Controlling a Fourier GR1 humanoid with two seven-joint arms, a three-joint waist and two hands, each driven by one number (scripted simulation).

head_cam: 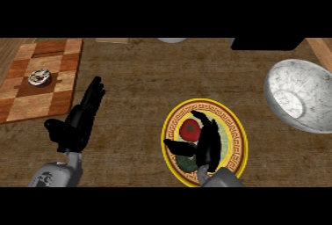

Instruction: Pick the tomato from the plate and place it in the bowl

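The tomato lies on the plate's left half, within the curl of the right hand's closing fingers and above its thumb; the marble bowl lies beyond the plate's upper right.

Light is dim and even over the brown counter, with no glare and no clear cast shadows. The white bowl is the brightest thing, greying inside. The left hand and right hand show as flat dark shapes, the latter stark against the yellow plate
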